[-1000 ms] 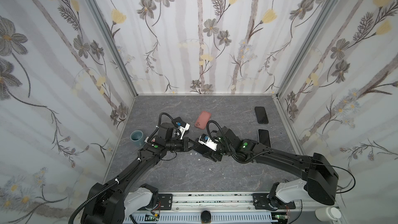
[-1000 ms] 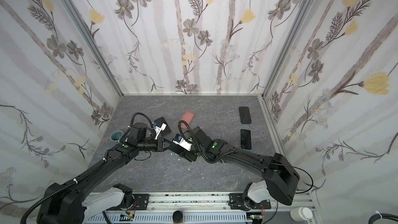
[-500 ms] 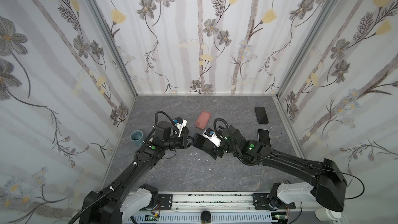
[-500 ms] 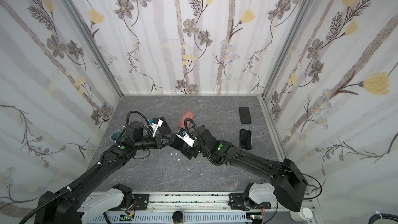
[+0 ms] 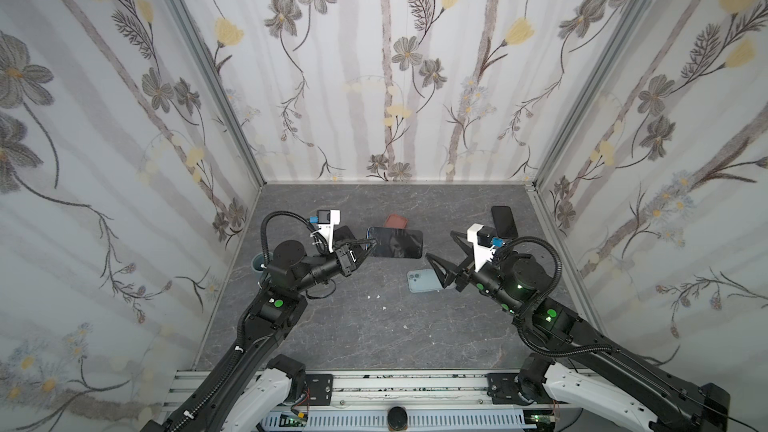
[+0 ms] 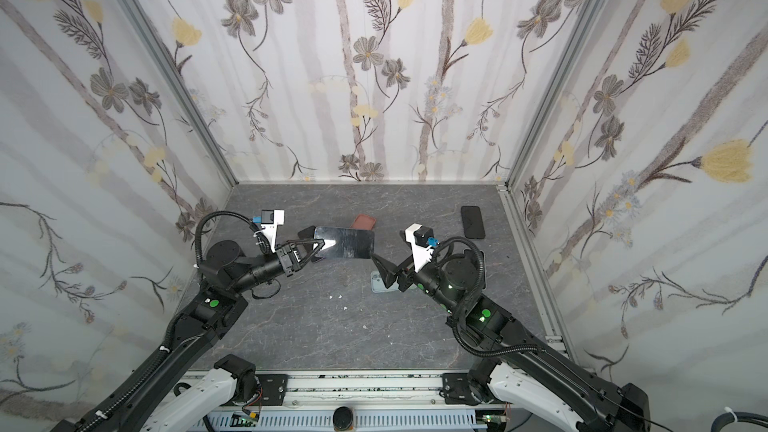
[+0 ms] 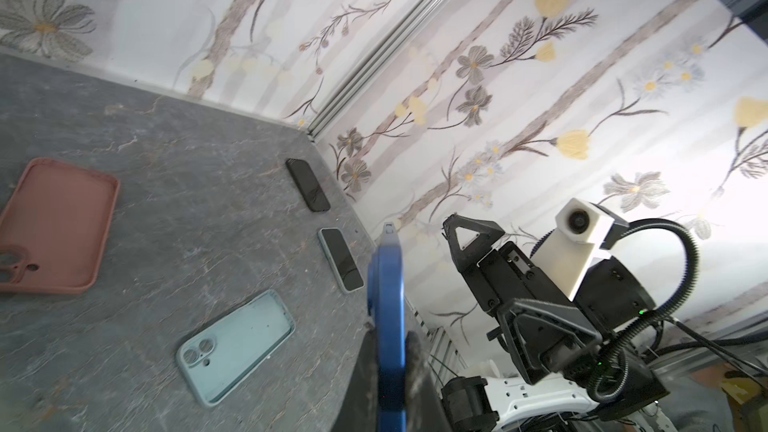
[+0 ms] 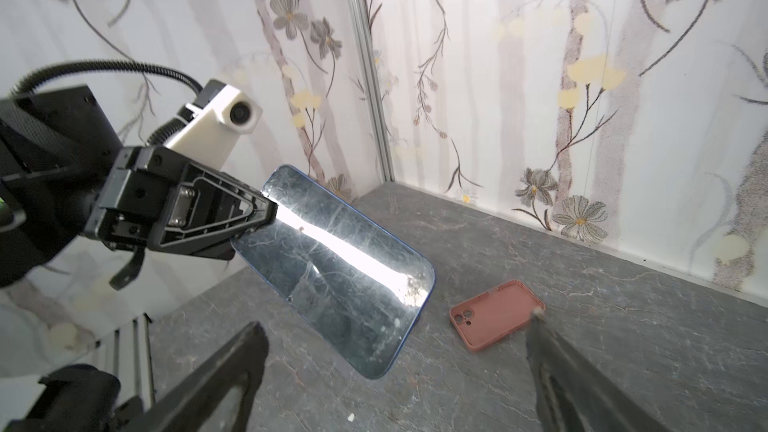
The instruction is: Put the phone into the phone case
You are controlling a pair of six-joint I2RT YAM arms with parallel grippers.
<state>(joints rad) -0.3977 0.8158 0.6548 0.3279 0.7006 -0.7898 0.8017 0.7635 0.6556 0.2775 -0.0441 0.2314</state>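
At the far left a teal cup (image 5: 257, 261) stands on the grey table (image 5: 374, 326), mostly hidden behind the left arm. The left tool (image 5: 371, 245) is clenched on one short end of the phone (image 5: 397, 243), gripping it by the faces. The phone has blue edges and a dark, glossy screen that faces up. It hangs in the air above the table, roughly level, with its free end toward the right arm. Seen edge-on from the left wrist, it touches neither case.

Beyond the phone, toward the back wall, the pink case (image 5: 397, 221) lies flat with its hollow side up; in both top views the phone partly covers it. Nearer the front, the light blue case (image 7: 237, 351) also lies flat and hollow side up, empty, just beside the right tool.

The right tool (image 5: 442, 246) is released, jaws spread wide with nothing between them, and stands apart from the phone.

Near the right wall a black phone (image 5: 504, 221) lies screen up, and a pale-edged phone (image 7: 340, 259) lies near it.
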